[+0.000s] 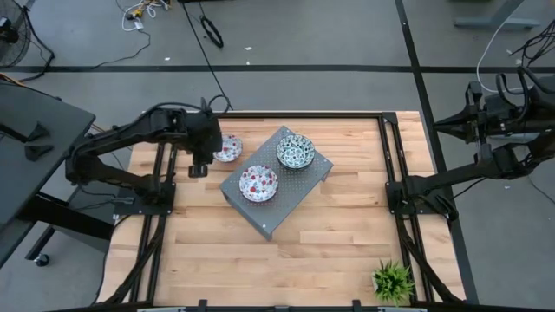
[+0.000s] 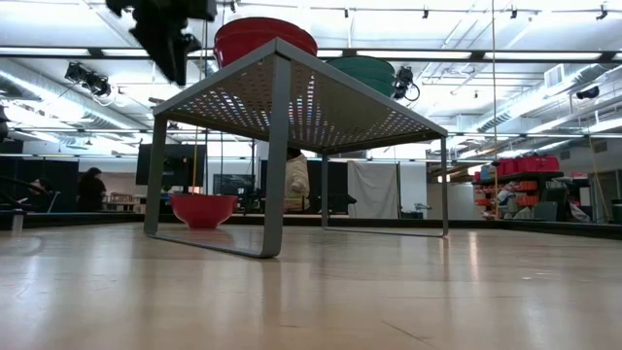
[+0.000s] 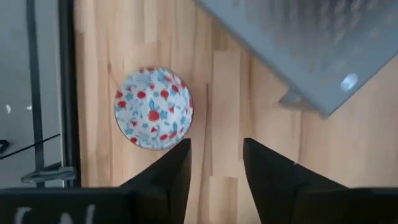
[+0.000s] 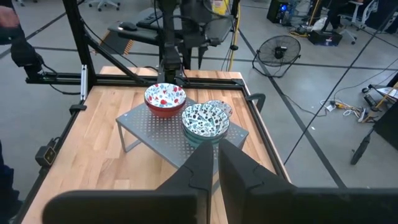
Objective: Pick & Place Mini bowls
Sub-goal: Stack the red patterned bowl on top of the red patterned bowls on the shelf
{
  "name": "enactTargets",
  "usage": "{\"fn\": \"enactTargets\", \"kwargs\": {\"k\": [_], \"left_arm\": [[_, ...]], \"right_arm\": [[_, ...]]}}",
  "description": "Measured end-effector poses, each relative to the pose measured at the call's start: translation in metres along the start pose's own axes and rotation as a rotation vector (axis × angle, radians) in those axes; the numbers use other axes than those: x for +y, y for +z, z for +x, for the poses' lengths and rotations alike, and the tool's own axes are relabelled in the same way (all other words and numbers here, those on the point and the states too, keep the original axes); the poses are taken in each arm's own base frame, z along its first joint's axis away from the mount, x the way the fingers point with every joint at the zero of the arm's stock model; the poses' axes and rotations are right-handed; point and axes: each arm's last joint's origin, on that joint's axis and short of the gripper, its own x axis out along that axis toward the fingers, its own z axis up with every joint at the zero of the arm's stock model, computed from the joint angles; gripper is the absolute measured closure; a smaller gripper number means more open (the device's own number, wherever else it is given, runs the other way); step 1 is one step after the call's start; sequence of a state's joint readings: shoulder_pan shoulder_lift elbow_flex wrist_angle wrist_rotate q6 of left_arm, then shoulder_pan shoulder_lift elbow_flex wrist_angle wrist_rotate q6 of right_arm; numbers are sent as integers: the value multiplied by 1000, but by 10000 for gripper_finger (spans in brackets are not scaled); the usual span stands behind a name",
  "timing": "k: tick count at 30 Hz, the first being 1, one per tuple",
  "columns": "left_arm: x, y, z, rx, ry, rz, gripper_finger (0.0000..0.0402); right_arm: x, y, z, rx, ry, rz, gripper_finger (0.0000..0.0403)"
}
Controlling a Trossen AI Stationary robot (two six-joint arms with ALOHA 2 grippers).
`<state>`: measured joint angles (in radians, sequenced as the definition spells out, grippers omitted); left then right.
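A red-patterned mini bowl [image 3: 153, 107] rests upright on its base on the wooden table [image 1: 347, 234], near the far left edge, also seen in the high view [image 1: 227, 148] and the low view [image 2: 202, 209]. My left gripper [image 3: 216, 152] hangs open above the table right beside this bowl, pointing steeply down, with nothing between its fingers [image 1: 198, 170]. On a grey perforated stand [image 1: 286, 204] sit another red-patterned bowl [image 1: 258, 183] and a teal-patterned bowl [image 1: 296, 152]. My right gripper [image 4: 215, 163] is shut and stays high at the table's right side.
The stand [image 2: 292, 97] stands on thin legs in the table's middle, close to the loose bowl. A small green potted plant [image 1: 392, 280] stands at the near right corner. Black frame rails [image 1: 163, 217] run along both side edges. Bare wood lies toward the near edge.
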<state>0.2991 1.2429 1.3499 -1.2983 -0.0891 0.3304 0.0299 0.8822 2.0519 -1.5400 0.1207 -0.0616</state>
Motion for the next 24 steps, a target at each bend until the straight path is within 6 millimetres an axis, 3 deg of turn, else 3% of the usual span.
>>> {"fn": "enactTargets", "kwargs": {"k": [16,24], "left_arm": [[31,-26,51,28,-30,251,229],[41,-38,75,37,-8,221,229]], "right_arm": [[0,0,0,0,0,0,376],[0,0,0,0,0,0,376]]}}
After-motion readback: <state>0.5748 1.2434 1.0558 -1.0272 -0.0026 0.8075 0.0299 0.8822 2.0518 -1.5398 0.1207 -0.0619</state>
